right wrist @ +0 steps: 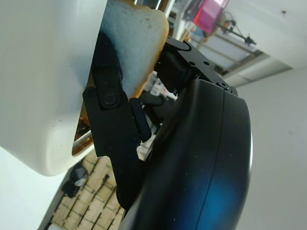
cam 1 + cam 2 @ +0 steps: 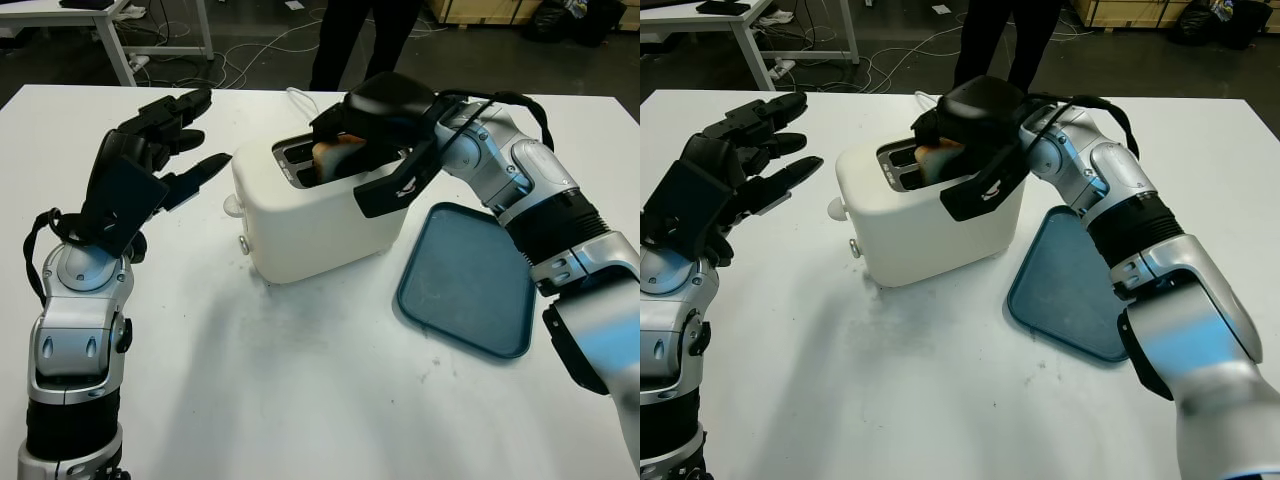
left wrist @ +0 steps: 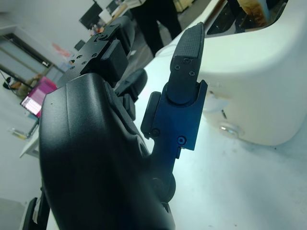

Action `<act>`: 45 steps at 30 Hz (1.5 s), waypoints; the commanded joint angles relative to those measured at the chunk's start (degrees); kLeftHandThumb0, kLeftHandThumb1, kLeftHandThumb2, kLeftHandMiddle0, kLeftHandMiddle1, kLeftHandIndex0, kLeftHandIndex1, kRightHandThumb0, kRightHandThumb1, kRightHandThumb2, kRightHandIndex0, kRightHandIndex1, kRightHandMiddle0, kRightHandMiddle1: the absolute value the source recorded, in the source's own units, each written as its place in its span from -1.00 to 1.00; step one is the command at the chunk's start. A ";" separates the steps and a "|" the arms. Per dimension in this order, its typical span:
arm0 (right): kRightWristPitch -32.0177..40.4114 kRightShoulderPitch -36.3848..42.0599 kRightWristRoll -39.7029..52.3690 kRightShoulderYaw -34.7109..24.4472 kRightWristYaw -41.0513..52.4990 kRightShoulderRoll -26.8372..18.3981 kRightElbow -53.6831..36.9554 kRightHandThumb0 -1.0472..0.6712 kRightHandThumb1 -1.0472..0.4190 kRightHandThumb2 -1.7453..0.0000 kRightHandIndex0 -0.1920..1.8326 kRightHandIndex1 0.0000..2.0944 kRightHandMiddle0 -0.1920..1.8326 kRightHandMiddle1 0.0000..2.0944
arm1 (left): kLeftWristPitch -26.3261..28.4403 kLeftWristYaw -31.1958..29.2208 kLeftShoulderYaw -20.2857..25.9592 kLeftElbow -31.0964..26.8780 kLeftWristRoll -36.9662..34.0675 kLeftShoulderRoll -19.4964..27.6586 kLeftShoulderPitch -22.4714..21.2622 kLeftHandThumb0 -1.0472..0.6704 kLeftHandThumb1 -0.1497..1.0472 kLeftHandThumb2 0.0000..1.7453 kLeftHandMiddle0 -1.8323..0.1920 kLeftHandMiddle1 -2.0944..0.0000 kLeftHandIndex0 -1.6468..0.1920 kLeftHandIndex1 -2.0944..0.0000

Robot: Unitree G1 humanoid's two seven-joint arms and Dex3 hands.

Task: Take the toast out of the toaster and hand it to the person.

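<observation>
Right hand [image 2: 375, 115] sits over the top of the toaster [image 2: 310, 215], fingers closing on the toast [image 2: 333, 155], which stands partly raised out of a slot. From there, largest to smallest:

White desk [image 2: 300, 380] carries everything.

Toaster: cream-white, two slots on top, set near the middle of the desk, one corner turned toward the robot. A small knob and a round button show on its left end.

Tray [image 2: 470, 275]: dark teal, flat on the desk just beside the toaster on the robot's right, under the right forearm.

Left hand [image 2: 155, 150]: open, held above the desk to the left of the toaster, apart from it, palm turned toward the toaster's side.

Toast: pale crumb, browned crust.

Person [image 2: 360, 40]: dark trouser legs standing on the floor beyond the far edge of the desk, behind the toaster.

View differences:
- Head views give the layout, but the right hand's shell covers most of the toast; only a tan patch shows at the slot.
- Right wrist view shows the grip closing: a black finger [image 1: 112, 115] at the slice's [image 1: 136, 45] pale face, with the toaster's white wall alongside.
- Left wrist view shows a finger [image 3: 184, 91] of the left hand held short of the toaster's side, with a gap between them.
</observation>
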 commanded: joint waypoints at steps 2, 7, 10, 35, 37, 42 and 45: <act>-0.56 -0.89 0.17 -0.93 -1.37 -0.02 1.83 -0.34 -0.83 0.67 0.25 0.67 -0.03 0.67 | 0.31 0.29 0.13 -0.37 -0.28 -0.18 0.03 -0.33 0.79 -0.98 0.65 0.23 0.24 0.99; 1.18 -2.85 0.62 -2.74 -3.30 0.83 3.70 -0.32 -0.83 0.67 0.26 0.67 0.00 0.67 | 0.02 0.31 0.19 -0.24 -0.29 -0.22 0.12 -0.34 0.79 -0.98 0.65 0.22 0.24 0.98; 1.58 -3.77 0.11 -3.54 -4.71 0.83 4.20 -0.33 -0.83 0.67 0.26 0.67 -0.01 0.67 | -0.08 0.24 0.07 -0.21 0.00 0.05 0.18 -0.35 0.79 -0.98 0.65 0.22 0.24 0.98; 2.64 -13.42 4.13 -10.56 -12.50 0.73 16.83 -0.35 -0.83 0.61 0.19 0.67 -0.06 0.67 | 0.27 0.31 0.28 -0.34 -0.16 -0.11 0.24 -0.34 0.79 -0.98 0.65 0.23 0.24 0.98; 2.68 -13.58 5.43 -11.40 -11.86 0.75 17.54 -0.34 -0.83 0.60 0.17 0.67 -0.09 0.67 | 0.12 0.48 0.17 -0.28 0.04 -0.16 0.24 -0.34 0.79 -0.98 0.64 0.23 0.24 0.98; 1.90 -14.27 10.45 -14.98 -11.94 0.44 21.07 -0.29 -0.83 0.59 0.20 0.67 -0.05 0.67 | -0.01 0.54 0.13 -0.25 0.04 -0.23 0.31 -0.35 0.79 -0.98 0.64 0.23 0.24 0.98; 4.18 -14.80 11.87 -16.82 -14.05 -0.04 22.80 -0.32 -0.83 0.60 0.24 0.67 0.00 0.67 | -0.33 0.47 0.22 -0.05 -0.01 -0.17 0.38 -0.35 0.78 -0.98 0.64 0.23 0.24 0.98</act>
